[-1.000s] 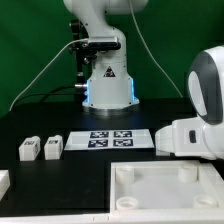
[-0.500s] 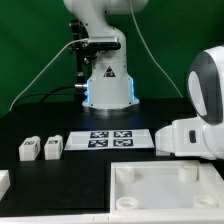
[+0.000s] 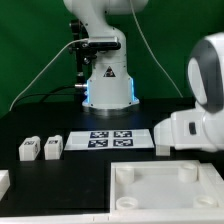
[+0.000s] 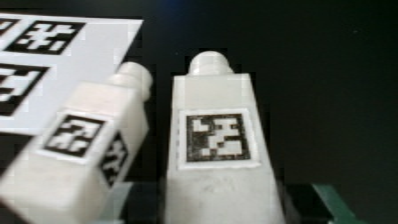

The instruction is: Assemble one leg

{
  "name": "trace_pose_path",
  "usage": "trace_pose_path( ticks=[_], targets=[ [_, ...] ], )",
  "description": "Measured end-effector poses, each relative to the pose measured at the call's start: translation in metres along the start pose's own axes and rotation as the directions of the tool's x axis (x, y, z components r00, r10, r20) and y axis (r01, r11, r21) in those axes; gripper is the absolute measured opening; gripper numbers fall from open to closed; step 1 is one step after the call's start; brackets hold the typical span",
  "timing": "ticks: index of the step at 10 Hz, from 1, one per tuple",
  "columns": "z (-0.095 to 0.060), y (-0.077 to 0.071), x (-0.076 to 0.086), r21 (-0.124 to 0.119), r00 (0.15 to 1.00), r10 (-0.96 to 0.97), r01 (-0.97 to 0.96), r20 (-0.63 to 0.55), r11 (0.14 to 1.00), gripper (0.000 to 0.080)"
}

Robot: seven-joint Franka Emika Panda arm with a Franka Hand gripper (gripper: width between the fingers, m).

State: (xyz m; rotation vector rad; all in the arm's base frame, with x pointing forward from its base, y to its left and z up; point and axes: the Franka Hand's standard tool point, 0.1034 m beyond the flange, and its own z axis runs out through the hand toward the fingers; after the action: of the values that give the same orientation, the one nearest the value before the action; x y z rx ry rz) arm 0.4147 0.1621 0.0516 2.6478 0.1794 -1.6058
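Observation:
In the wrist view two legs show side by side against the black table, each a white block with a square tag on top. One leg [image 4: 221, 140] is held in my gripper [image 4: 222, 216], and the other leg [image 4: 86, 150] lies close beside it. Only dark slivers of my fingers show on either side of the nearer leg. They are closed on it, so the gripper is holding it. In the exterior view two more legs [image 3: 28, 149] [image 3: 52, 146] stand at the left. The gripper is hidden behind my arm [image 3: 195, 128].
The marker board [image 3: 112, 139] lies mid-table and also shows in the wrist view [image 4: 45, 60], just beyond the legs. The large white tabletop [image 3: 165, 190] with corner sockets lies in front. A white part [image 3: 4, 182] sits at the exterior view's left edge.
In the exterior view my arm has shifted a little upward. The legs at the left, the marker board and the tabletop have not moved.

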Motion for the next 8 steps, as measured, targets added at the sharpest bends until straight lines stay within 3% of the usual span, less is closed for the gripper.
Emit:
trace_pose_path(
  ticks=[1, 2, 4, 5, 6, 8],
  targets=[
    [-0.02, 0.007, -0.001, 0.011, 0.998, -0.028, 0.028, -0.06, 1.0, 0.0291],
    [-0.047, 0.016, -0.005, 0.019, 0.98, -0.042, 0.047, -0.192, 0.999, 0.0292],
    [-0.084, 0.032, -0.02, 0.028, 0.933, -0.059, 0.073, -0.354, 0.997, 0.0292],
    [-0.11, 0.038, -0.021, 0.03, 0.89, -0.06, 0.082, -0.452, 0.996, 0.0292],
    [-0.128, 0.043, -0.027, 0.031, 0.858, -0.054, 0.081, -0.512, 0.996, 0.0292],
    [-0.157, 0.044, -0.028, 0.029, 0.715, -0.03, 0.07, -0.698, 0.997, 0.0292]
  ],
)
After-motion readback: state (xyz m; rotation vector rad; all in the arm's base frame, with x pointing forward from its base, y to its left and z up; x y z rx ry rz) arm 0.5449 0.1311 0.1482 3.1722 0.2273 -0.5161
